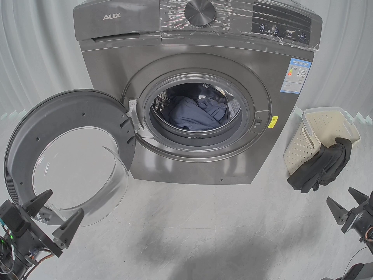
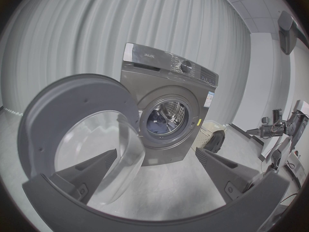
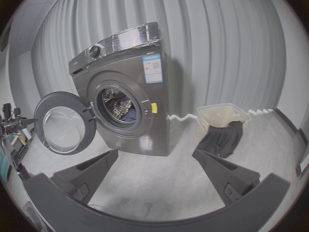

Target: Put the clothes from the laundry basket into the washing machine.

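A grey washing machine (image 1: 194, 78) stands ahead with its round door (image 1: 68, 152) swung wide to the left. Blue clothes (image 1: 194, 111) lie inside the drum. To the machine's right sits a cream laundry basket (image 1: 324, 127), and a black garment (image 1: 322, 164) hangs over its front rim down to the floor. My left gripper (image 1: 58, 209) is open and empty at the lower left, close to the door's bottom edge. My right gripper (image 1: 345, 203) is open and empty at the lower right, a little short of the black garment (image 3: 222, 139).
Pale floor (image 1: 202, 222) stretches between both grippers and the machine front. A pleated curtain (image 1: 31, 51) runs behind the machine. The open door (image 2: 80, 123) juts into the left side of the floor space.
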You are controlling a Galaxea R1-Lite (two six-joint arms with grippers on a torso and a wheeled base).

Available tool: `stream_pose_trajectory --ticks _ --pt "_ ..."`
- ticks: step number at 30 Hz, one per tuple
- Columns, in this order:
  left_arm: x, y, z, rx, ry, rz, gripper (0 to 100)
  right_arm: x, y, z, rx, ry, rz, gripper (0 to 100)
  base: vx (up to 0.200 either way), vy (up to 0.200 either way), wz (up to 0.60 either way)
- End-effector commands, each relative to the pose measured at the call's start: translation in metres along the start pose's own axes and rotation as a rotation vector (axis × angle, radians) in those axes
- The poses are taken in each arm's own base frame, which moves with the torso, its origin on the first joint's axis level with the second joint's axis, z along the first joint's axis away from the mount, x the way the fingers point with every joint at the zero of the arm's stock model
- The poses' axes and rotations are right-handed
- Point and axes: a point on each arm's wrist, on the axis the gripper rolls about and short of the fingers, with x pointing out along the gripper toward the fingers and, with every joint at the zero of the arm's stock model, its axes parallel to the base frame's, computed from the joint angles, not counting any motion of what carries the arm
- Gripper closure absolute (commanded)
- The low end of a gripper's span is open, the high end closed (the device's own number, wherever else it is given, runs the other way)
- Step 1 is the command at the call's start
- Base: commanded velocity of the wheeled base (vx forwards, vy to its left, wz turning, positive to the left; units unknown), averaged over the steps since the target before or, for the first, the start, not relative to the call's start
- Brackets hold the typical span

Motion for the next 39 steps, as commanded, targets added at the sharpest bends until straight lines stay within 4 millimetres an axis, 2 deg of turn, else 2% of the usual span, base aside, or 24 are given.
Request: stream_pose_trajectory --ticks 1,4,5,7,11,16,21,25,29,33,39 --pt "-0.042 0.017 -0.007 -0.028 -0.093 0.12 0 -0.044 -0.015 -0.012 0.006 -0.114 -0.119 0 0.0 0.0 0.0" --pt "-0.049 0.019 -0.011 -0.025 -0.085 0.139 0 -0.054 -0.016 -0.018 -0.006 -0.131 -0.125 0 0.0 0.0 0.0" --pt "-0.059 0.021 -0.018 -0.023 -0.077 0.154 0 -0.067 -0.017 -0.027 -0.026 -0.164 -0.129 0 0.0 0.0 0.0" --pt "-0.064 0.022 -0.022 -0.029 -0.074 0.179 0 -0.075 -0.017 -0.035 -0.041 -0.173 -0.133 0 0.0 0.0 0.0" --pt "-0.074 0.024 -0.03 -0.07 -0.086 0.229 0 -0.084 -0.016 -0.047 -0.059 -0.177 -0.13 0 0.0 -0.15 0.0" --pt "-0.092 0.023 -0.053 -0.059 -0.053 0.304 0 -0.093 -0.014 -0.071 -0.075 -0.136 -0.084 0 0.0 -0.2 0.0" --pt "-0.096 0.022 -0.06 -0.08 -0.048 0.314 0 -0.093 -0.014 -0.07 -0.065 -0.15 -0.108 0 0.0 -0.2 0.0" --pt "-0.096 0.022 -0.061 -0.036 -0.028 0.342 0 -0.093 -0.015 -0.07 -0.064 -0.15 -0.122 0 0.0 -0.2 0.0" --pt "-0.097 0.019 -0.062 0.049 -0.032 0.448 0 -0.093 -0.015 -0.07 -0.069 -0.151 -0.12 0 0.0 -0.2 0.0" --pt "-0.101 0.012 -0.064 0.064 -0.103 0.285 0 -0.093 -0.014 -0.07 -0.066 -0.15 -0.109 0 0.0 -0.2 0.0" --pt "-0.102 0.012 -0.064 0.069 -0.08 0.284 0 -0.093 -0.014 -0.07 -0.066 -0.15 -0.109 0 0.0 -0.067 0.0"
